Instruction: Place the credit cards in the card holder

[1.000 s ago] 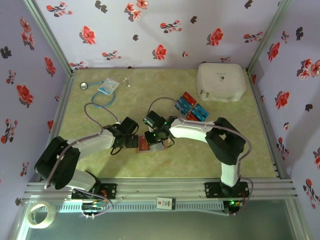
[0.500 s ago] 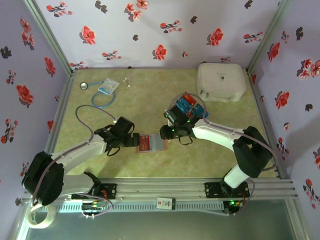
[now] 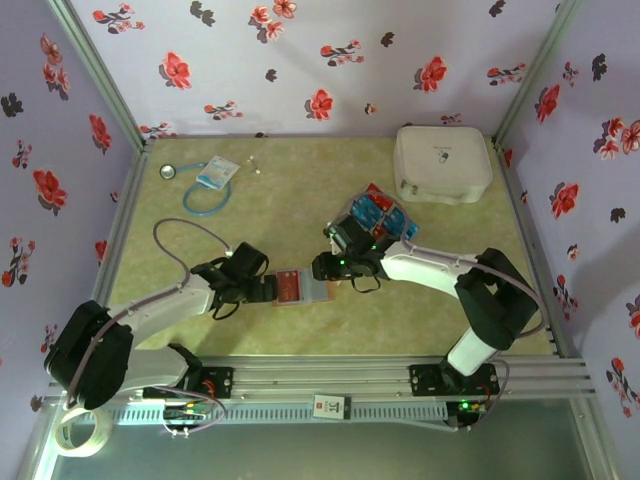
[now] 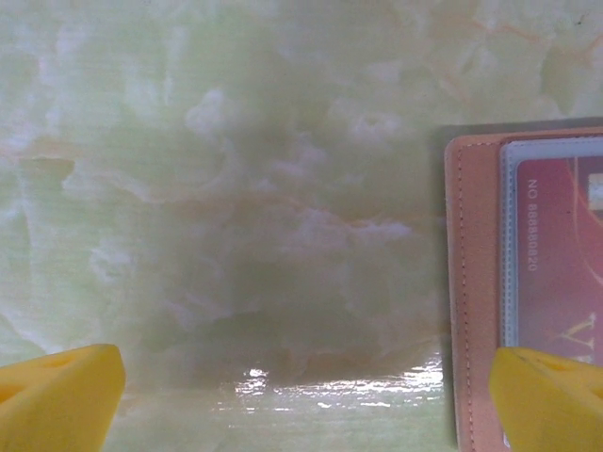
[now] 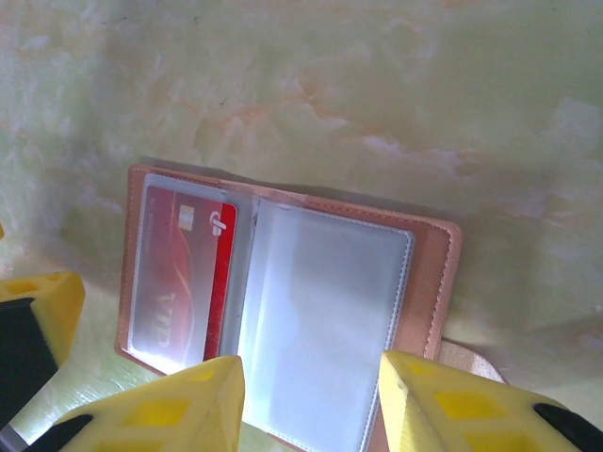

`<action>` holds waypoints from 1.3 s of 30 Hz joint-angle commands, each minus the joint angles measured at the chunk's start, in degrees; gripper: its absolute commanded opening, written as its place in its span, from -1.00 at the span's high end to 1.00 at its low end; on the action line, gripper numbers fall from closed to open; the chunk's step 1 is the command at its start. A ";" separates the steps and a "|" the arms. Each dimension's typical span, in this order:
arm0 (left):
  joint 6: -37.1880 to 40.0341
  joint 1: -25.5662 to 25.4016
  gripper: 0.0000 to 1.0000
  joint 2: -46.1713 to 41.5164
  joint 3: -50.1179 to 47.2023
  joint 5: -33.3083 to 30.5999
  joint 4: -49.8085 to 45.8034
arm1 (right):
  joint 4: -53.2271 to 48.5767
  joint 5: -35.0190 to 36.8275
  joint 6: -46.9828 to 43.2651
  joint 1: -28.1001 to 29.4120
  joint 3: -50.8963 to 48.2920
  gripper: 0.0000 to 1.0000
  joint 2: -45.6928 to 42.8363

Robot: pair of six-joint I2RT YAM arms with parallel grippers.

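A: State of the left gripper (image 3: 262, 288)?
B: Yellow wedge fingers spread wide, empty, at the left edge of the holder (image 3: 303, 288).
A: The holder itself?
B: Tan stitched leather, lying open and flat on the marbled table (image 3: 260, 200). Its long axis runs left to right. It has clear plastic sleeves, with a glossy red card (image 5: 184, 273) in the left one.
A: And the right gripper (image 3: 325, 275)?
B: Jaws apart, gripping nothing, over the holder's right half. The loose cards (image 3: 380, 213), red and blue, lie beyond.
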 commanded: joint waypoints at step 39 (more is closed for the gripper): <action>1.01 -0.59 -0.99 8.18 -0.37 -1.22 3.47 | 3.63 -1.63 2.88 0.02 -0.91 0.04 7.61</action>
